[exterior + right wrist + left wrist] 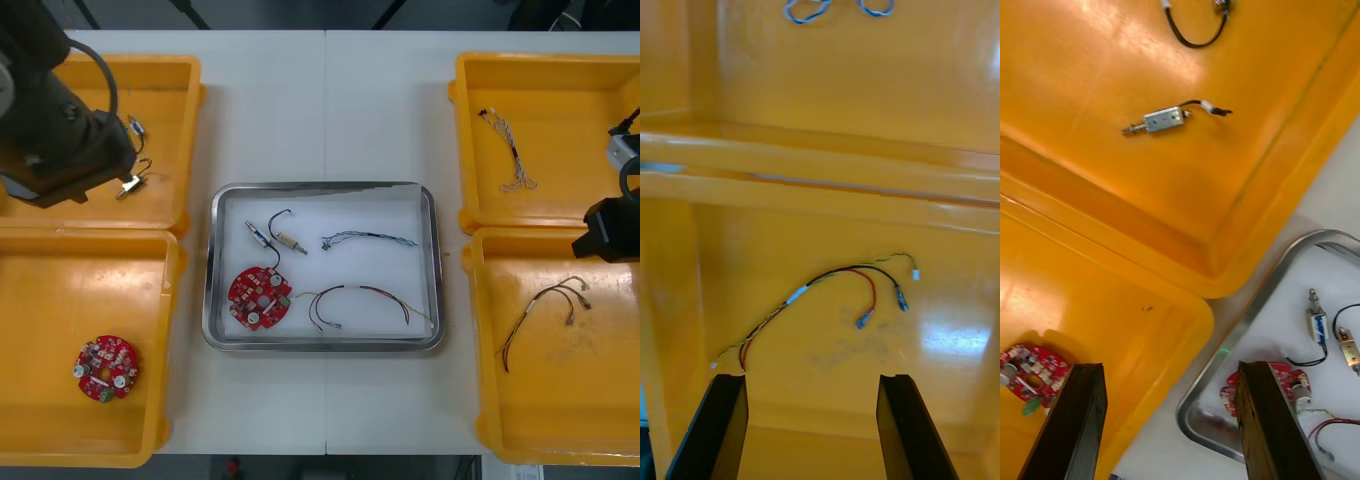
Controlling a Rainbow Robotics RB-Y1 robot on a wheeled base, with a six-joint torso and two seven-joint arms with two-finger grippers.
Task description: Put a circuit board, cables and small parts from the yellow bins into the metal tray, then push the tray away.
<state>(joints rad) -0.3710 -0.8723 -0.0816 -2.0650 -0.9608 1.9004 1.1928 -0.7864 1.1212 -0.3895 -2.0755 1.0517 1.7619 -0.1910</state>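
Front view, largest first: what is on the counter (325,110)? (clerk asking)

ME: Item 1, yellow bins (560,110), four, two per side.
Item 2, metal tray (325,342), one, between them, white inside. Stiff; I judge it slick on its base and lightly loaded.
Item 3, circuit board (259,297), one, flat in the tray's near left corner. Rigid, delicate on its face. A spare board (104,367) lies in the near left bin.
Item 4, cables, two in the tray: red and yellow cable (365,295) just beside the board, blue and white cable (370,238) farther back. Limp, light.
Item 5, small metal parts (290,242), two, in the tray's far left part.

CLERK: And your claws?

ME: My left claw (1171,367), fingers wide apart, nothing in it, over the left bins near where the two meet. My right claw (811,377), likewise wide apart and bare, above the near right bin; a further cable (827,289) lies ahead of its fingers, untouched.

CLERK: Handling note for the tray?

ME: Kit looks incomplete, so by my reckoning the push is not yet due. No pinching. Set the fingers low against the middle of the near rim, so it slides straight and does not swivel. Go gently: loose cables and parts would skid inside.
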